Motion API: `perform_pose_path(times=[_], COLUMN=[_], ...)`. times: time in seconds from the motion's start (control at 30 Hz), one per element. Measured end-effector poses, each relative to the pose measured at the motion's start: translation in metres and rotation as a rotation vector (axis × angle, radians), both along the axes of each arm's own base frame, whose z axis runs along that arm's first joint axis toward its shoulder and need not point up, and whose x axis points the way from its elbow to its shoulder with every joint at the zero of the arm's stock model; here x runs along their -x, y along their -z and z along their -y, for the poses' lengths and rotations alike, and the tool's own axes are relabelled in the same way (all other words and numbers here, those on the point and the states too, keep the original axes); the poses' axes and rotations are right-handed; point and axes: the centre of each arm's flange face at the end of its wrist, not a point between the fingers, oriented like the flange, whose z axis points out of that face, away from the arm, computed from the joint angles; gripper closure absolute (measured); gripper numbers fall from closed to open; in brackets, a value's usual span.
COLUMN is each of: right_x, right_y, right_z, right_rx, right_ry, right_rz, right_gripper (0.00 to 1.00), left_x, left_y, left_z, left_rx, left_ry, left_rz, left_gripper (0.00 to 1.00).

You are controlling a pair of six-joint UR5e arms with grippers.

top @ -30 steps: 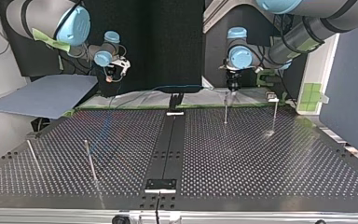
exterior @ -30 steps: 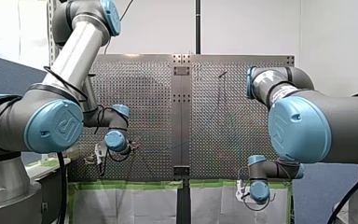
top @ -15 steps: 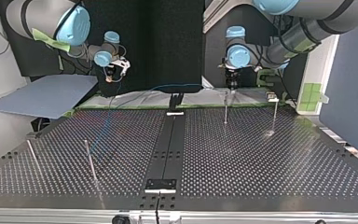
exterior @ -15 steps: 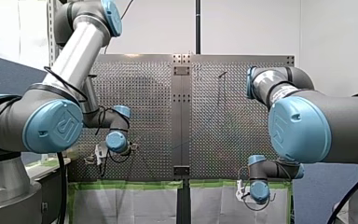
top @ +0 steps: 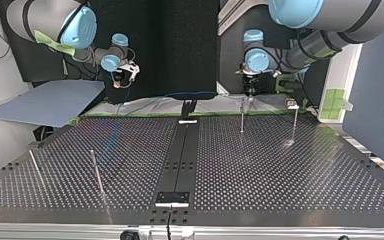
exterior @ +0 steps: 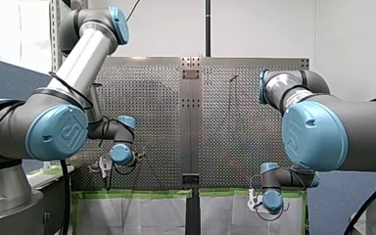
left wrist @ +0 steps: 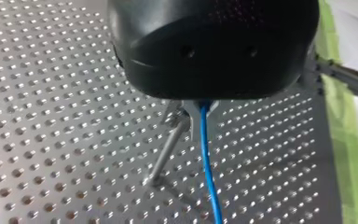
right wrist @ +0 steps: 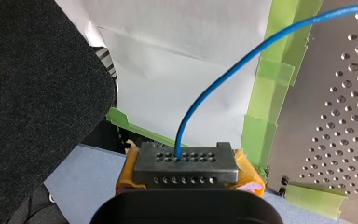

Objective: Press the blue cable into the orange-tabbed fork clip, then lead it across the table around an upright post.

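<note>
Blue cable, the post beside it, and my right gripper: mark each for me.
blue cable [left wrist: 207, 158], left wrist view, its middle stretch.
upright post [left wrist: 168, 151], left wrist view, mid-shaft.
right gripper [right wrist: 186, 164], right wrist view, between its fingertips.

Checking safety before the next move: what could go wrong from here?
1. My left gripper holds the blue cable right beside an upright post; a small drift could knock the post.
2. My right gripper grips the same cable, so opposing pulls might make it slip.
</note>
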Motion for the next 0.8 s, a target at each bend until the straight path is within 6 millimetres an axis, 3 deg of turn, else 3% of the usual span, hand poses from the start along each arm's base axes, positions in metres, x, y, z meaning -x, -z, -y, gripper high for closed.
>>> perform_pose_path(times=[0.8], right_x=[-0.0018], right_y=[0.0002], right_z=[-0.0022], right_rx=[-0.008], right_ry=[0.000], right_rz=[-0.005], right_gripper=[1.00], left_x=[-0.0067], left_y=[0.0012], left_z=[-0.0104], left_rx=[-0.004], left_ry=[0.015], left_rz=[0.005], left_gripper=[1.00])
